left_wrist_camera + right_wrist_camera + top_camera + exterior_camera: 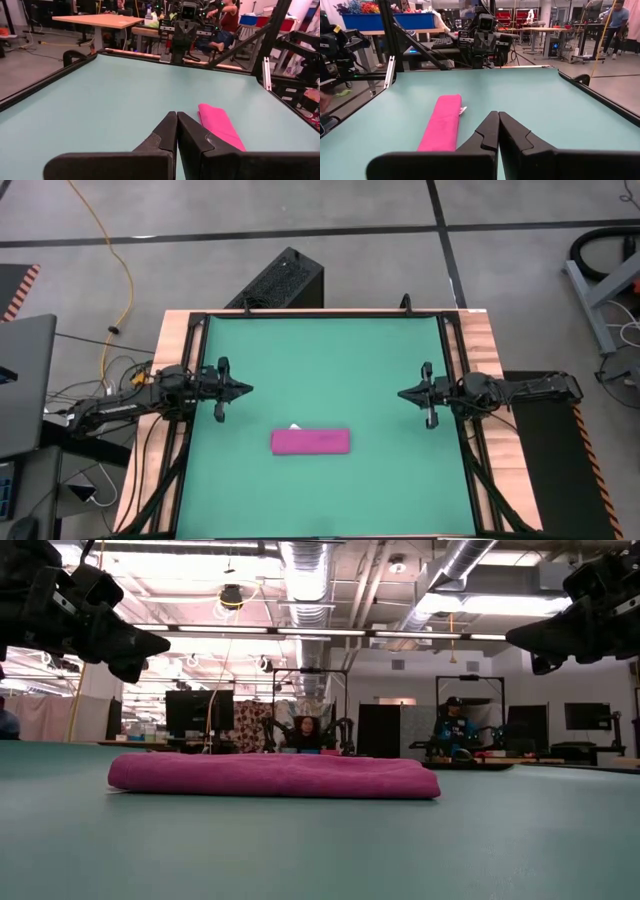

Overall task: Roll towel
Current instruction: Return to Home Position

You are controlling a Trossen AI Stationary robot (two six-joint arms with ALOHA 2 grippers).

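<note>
The left gripper (176, 116) has its two dark fingers pressed together, tip to tip, holding nothing. It points inward from the left side of the table and hangs clear above the surface. The right gripper (498, 116) mirrors it from the right side, fingers likewise together and empty, facing its partner across the table.

Between them, but nearer the front edge and well apart from both, lies the towel (311, 441). It is wound into a long, low magenta roll lying crosswise on the green table mat (330, 350). A small white tag (463, 109) pokes out at its far edge.

A wooden rim (178, 340) frames the mat. Beyond the table a yellow cable (118, 265) trails over the grey floor, and two seated people (303, 732) show at far workstations.
</note>
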